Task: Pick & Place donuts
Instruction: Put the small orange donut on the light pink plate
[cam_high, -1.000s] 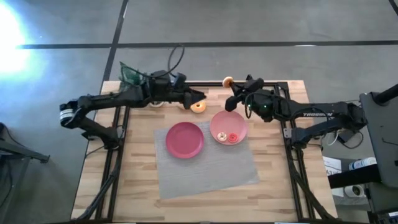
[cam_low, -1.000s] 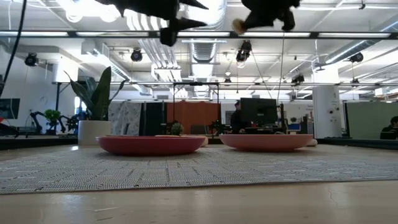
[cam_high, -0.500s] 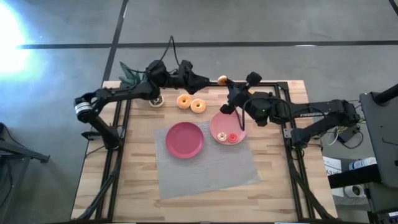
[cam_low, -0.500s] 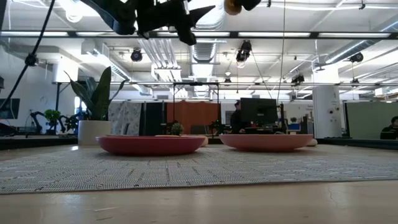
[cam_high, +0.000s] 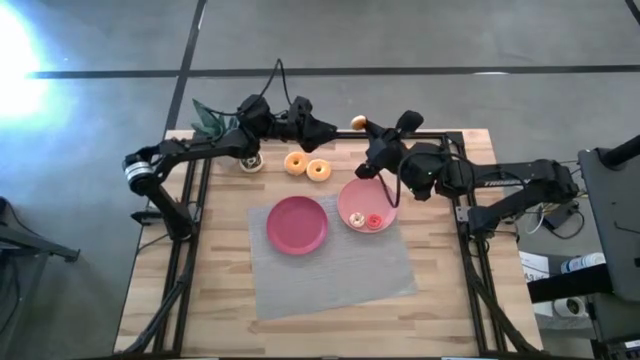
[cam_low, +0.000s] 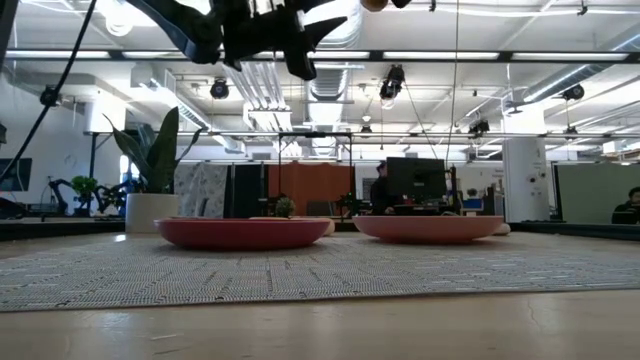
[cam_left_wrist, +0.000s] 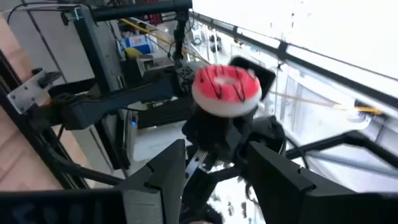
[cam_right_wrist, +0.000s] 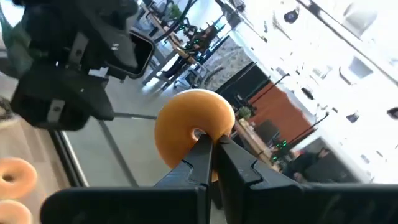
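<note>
My right gripper (cam_high: 364, 128) is raised high over the table's far edge, shut on a donut (cam_right_wrist: 194, 134) that is orange-tan on one face and pink-iced (cam_left_wrist: 226, 90) on the other. My left gripper (cam_high: 326, 128) hovers open just left of it, also high, its fingers (cam_left_wrist: 158, 180) pointing at that donut. Two orange-tan donuts (cam_high: 295, 162) (cam_high: 319, 170) lie flat on the wood below. Two tiny donuts (cam_high: 357, 217) (cam_high: 374, 221) lie in the pink plate (cam_high: 385, 200). My right gripper pinches the donut between its two fingers (cam_right_wrist: 202, 155) at the part of the ring nearest the gripper (cam_right_wrist: 208, 140), the tips reaching up to the hole. The fingers slant up toward the far left. The donut is lifted clear, standing above the fingertips.
A magenta plate (cam_high: 297, 224) and the pink plate sit on a grey mat (cam_high: 330, 270). A potted plant (cam_high: 210, 118) stands at the far left corner, with a small whitish thing (cam_high: 250, 163) near it. Black frame rails (cam_high: 465, 215) run along the table's sides.
My left gripper has risen from high above the two donuts on the wood and drawn toward the far edge, uncovering the left one. My right gripper has carried its donut higher and a little toward the left; both donuts on the table stayed put.
</note>
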